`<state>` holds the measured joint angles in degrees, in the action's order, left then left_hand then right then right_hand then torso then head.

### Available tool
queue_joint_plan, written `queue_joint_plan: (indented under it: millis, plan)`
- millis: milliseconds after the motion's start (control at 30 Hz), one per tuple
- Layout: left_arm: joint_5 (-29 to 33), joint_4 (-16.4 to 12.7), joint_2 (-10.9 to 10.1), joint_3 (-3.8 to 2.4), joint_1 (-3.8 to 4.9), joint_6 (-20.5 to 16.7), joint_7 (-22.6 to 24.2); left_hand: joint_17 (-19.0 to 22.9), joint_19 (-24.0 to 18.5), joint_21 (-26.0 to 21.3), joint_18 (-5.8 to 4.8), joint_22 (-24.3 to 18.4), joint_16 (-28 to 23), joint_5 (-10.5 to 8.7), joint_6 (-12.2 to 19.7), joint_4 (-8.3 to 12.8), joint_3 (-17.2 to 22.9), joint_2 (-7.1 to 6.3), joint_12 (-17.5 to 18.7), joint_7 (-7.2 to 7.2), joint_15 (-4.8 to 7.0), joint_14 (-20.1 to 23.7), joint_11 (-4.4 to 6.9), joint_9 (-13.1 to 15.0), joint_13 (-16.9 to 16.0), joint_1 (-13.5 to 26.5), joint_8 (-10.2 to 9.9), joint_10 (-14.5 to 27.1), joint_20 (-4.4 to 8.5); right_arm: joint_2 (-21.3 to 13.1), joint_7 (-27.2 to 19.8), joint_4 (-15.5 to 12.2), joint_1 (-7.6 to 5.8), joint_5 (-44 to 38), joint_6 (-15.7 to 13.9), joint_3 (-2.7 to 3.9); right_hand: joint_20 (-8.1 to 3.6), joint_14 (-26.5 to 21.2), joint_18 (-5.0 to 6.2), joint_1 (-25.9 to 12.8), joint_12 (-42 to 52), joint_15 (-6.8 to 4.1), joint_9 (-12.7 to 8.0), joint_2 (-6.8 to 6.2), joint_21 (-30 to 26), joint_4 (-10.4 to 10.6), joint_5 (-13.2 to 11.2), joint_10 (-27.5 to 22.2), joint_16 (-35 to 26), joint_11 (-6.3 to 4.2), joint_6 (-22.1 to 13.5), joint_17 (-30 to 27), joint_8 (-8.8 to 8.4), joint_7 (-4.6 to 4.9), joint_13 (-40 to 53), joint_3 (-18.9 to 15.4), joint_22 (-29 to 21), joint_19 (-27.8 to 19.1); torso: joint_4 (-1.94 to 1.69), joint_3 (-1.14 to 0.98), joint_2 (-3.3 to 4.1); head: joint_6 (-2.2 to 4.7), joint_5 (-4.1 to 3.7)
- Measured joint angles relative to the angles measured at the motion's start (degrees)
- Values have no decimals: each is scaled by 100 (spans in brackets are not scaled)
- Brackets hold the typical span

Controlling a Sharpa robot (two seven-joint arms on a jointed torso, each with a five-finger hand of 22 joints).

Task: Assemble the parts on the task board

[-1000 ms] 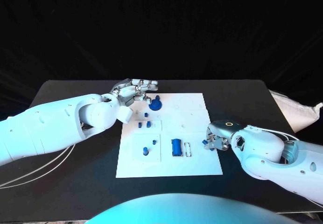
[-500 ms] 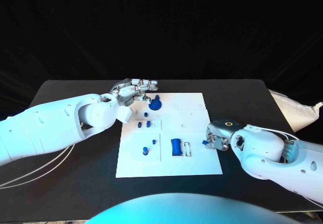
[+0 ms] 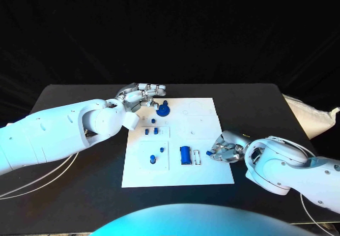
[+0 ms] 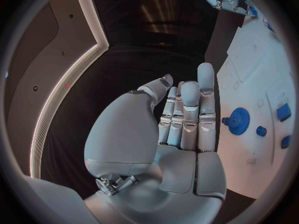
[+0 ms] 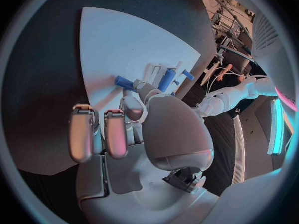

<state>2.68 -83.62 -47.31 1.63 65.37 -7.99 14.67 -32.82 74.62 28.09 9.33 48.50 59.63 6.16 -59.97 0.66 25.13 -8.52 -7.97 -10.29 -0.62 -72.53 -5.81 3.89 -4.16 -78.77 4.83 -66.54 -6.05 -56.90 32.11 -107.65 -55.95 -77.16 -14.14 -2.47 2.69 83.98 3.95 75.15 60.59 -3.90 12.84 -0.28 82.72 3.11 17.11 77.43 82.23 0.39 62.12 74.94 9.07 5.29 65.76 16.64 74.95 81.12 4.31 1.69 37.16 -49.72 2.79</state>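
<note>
Two silver hands are at the white task board, and the job looks only partly done.

The white flat task board [image 3: 205,174] lies in the middle of the black surface [image 3: 78,196]. A round blue gear part [image 3: 163,110] already stands near the board's far edge, and a long blue block [image 3: 185,154] lies on its side lower down. Some small blue pegs [image 3: 150,131] sit between them, so more pieces seem left to fit, though I cannot tell which are already in place. The left hand [image 3: 142,95] hovers just beside the gear with its fingers held straight and close together, holding nothing. The right hand [image 3: 228,150] is at the board's right edge, fingers curled over a tiny blue piece [image 3: 210,153]; I cannot tell if it grips it.
</note>
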Motion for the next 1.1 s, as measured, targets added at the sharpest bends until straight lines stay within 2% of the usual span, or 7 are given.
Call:
queue_joint_plan:
  millis: [267,433,633,767,833,1100]
  plan:
    - [-4,-3,1,0,0,0,-2,0,0,1,0,0,0,0,0,0,0,0,0,0,-1,-1,0,0,0,0,0,0,0,60,-106,-69,-16,659,-305,7,0,-9,0,-272,38,9,110,-148,0,44,210,28,0,-20,55,-1,20,-39,42,77,-1,0,-6,4,1,-7,2]
    - [-6,-3,2,0,0,0,-2,0,0,1,0,0,0,0,0,0,0,0,0,0,-3,-2,0,0,0,0,23,0,0,155,-131,-60,-17,848,-365,7,22,-9,0,-352,82,9,110,-165,0,94,311,56,0,-14,57,-1,22,-41,72,60,-1,22,-6,5,1,-4,3]
    - [-8,-5,4,0,0,1,-3,-1,0,1,0,1,0,0,0,0,0,0,0,0,-4,-3,0,0,0,0,22,0,0,268,-126,-5,-18,896,-379,7,0,-9,0,-580,166,9,117,-228,13,215,543,116,0,-34,129,-1,27,-71,149,-14,-1,44,-5,3,1,-1,6]
    - [-9,-7,4,0,0,1,-3,-1,0,1,0,1,0,0,0,0,1,0,0,0,-4,-3,0,0,0,0,22,0,0,348,-94,49,-17,852,-372,7,-21,-9,0,-701,230,9,146,-229,25,313,575,147,22,-65,206,-2,38,-104,197,-82,-2,64,-5,1,2,2,5]
    - [-9,-7,4,0,0,1,-3,-1,0,1,0,1,0,0,0,0,1,0,0,0,-4,-3,0,0,0,0,22,0,0,390,-72,71,-16,814,-363,7,-21,-9,0,-742,230,9,154,-229,27,346,576,147,22,-65,227,-2,39,-91,201,-114,-2,64,-6,1,3,2,6]
    - [-9,-8,7,0,0,2,-5,-1,0,1,0,1,0,0,0,0,1,0,0,0,-5,-4,0,0,0,0,22,0,0,466,47,138,-15,621,-260,11,-21,-9,0,-825,254,9,188,-225,27,417,577,207,22,-84,280,-2,90,-122,222,-185,-3,64,-7,-2,4,-13,13]
